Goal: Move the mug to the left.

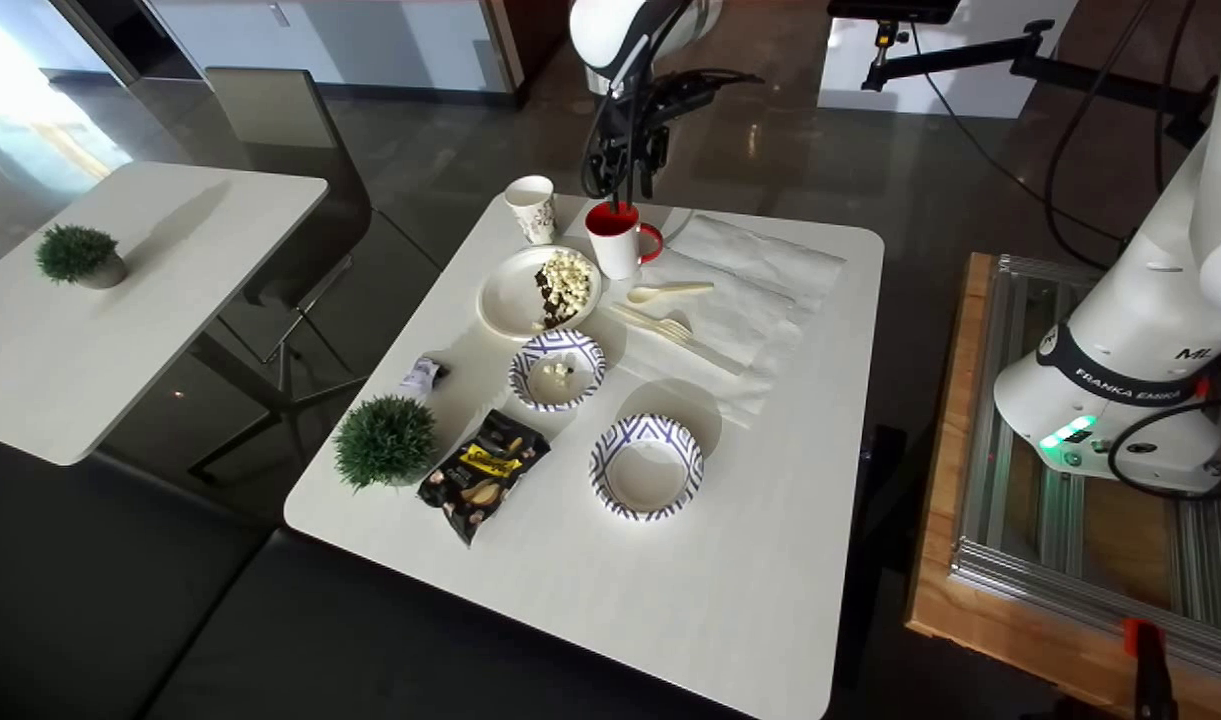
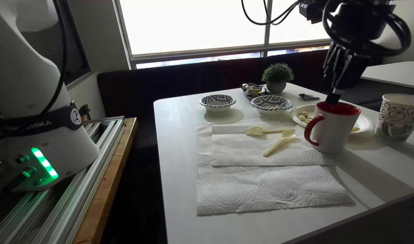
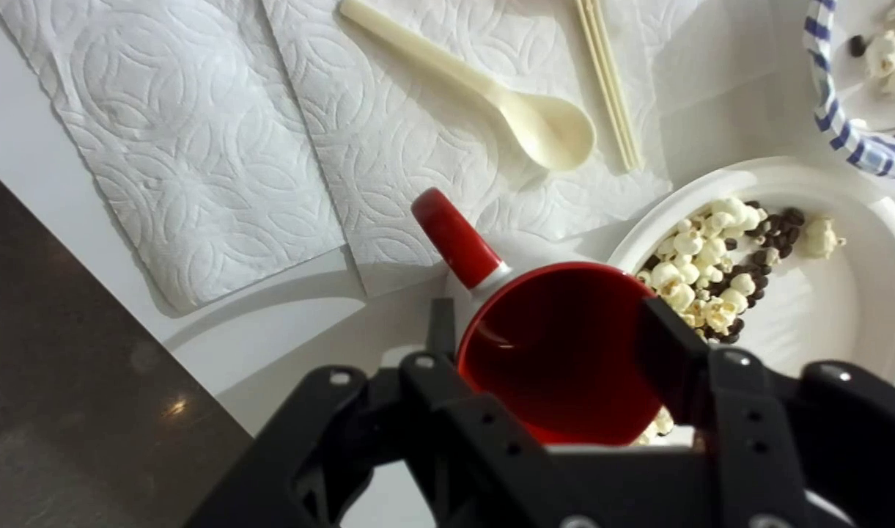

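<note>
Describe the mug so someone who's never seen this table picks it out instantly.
Start at the white table and find the paper towels spread on it. The mug stands between those towels and the patterned paper cup. It is white outside with a red interior and red handle, whereas the cup shows no handle and no red.

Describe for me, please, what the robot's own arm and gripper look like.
The arm is white and rounded, with a black band lettered FRANKA EMIKA, green lights below it, and black cables. The gripper is black and angular, with two dark fingers and small shiny fasteners.
</note>
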`<state>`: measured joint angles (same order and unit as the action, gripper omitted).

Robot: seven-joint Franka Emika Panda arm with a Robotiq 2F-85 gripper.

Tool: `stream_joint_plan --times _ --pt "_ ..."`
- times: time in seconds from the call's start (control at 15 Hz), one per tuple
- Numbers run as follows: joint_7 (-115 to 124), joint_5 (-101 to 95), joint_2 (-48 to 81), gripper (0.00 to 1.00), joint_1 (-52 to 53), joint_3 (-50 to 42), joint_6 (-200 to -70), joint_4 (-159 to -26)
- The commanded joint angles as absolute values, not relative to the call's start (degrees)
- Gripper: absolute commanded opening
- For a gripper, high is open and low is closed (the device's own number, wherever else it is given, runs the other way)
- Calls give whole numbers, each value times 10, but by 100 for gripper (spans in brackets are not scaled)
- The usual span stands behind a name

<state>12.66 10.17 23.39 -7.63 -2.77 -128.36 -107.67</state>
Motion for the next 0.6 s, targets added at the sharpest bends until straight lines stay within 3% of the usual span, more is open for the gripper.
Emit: stream_joint_plan --times 0.0,0.53 --pt "151 108 265 65 -64 -41 -1306 -1051" --pt "183 100 289 53 -58 -56 -1344 -1045"
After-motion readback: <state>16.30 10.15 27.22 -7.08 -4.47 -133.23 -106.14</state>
